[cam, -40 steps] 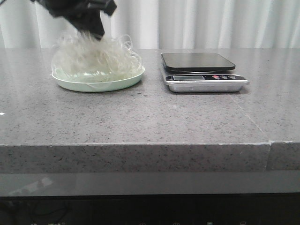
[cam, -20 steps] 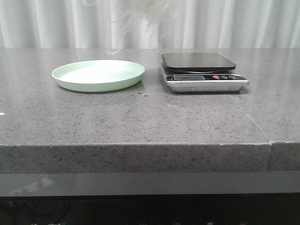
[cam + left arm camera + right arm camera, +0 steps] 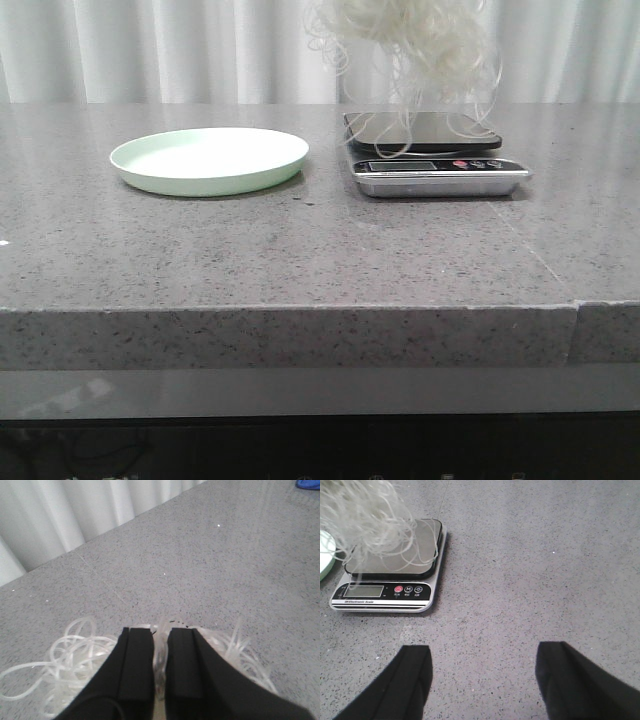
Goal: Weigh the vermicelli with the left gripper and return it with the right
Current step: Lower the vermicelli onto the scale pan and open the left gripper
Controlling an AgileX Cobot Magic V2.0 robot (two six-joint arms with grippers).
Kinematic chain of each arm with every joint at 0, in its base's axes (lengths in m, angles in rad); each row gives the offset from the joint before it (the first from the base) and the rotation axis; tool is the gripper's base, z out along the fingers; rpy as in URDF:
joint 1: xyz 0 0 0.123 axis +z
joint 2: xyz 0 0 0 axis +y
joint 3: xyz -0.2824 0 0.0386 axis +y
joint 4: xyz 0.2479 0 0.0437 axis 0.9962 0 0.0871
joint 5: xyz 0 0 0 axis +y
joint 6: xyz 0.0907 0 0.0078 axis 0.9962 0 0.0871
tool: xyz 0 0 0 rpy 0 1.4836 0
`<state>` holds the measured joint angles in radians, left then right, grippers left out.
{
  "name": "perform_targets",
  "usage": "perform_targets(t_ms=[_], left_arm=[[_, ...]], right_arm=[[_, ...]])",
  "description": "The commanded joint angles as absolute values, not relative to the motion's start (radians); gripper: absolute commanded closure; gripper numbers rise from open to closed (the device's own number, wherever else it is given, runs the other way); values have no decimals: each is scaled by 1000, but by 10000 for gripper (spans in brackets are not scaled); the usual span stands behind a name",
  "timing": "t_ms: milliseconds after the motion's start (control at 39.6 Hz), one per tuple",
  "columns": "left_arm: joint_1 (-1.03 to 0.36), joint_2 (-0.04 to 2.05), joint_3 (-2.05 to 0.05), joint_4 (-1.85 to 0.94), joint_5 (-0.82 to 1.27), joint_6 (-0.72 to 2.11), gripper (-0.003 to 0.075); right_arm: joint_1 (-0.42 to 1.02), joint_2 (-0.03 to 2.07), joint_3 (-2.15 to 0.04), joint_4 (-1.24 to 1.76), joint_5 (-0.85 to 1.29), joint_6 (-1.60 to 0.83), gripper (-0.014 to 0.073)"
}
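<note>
Front view: vermicelli (image 3: 415, 40) now above scale (image 3: 430, 150)

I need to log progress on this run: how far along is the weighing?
Done: the vermicelli is off the green plate, which sits bare. In hand: the left gripper holds the tangle above the scale, loose strands reaching its platform. Left: set it down, then the left gripper opens and returns.

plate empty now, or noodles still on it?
Empty. The green plate shows a bare surface in the front view; the vermicelli hangs over the scale, clamped in the left gripper.
</note>
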<state>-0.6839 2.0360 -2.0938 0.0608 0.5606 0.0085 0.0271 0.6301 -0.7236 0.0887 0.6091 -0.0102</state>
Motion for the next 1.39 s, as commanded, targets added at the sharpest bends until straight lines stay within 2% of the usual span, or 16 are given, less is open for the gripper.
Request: perform_targets(t_ms=[0, 379, 429, 555, 656, 1010, 1212, 1363], left_arm=[[-690, 2020, -2173, 59, 415, 7, 565], [-690, 2152, -2241, 41, 372, 7, 557], [-690, 2152, -2241, 41, 386, 7, 533], [-690, 2152, -2241, 41, 396, 7, 376], [-685, 2152, -2241, 41, 419, 7, 298], [-685, 2010, -2241, 96, 517, 7, 293], [-685, 1864, -2241, 100, 658, 7, 293], [-685, 1756, -2241, 100, 846, 7, 293]], right_arm=[[22, 638, -750, 82, 544, -18, 34], [22, 638, -750, 82, 544, -18, 34], [22, 638, -750, 82, 544, -18, 34], [22, 638, -750, 82, 544, -18, 34], [22, 638, -750, 82, 544, -18, 34], [22, 638, -750, 82, 544, -18, 34], [22, 638, -750, 82, 544, -18, 34], [22, 638, -750, 82, 544, -18, 34]])
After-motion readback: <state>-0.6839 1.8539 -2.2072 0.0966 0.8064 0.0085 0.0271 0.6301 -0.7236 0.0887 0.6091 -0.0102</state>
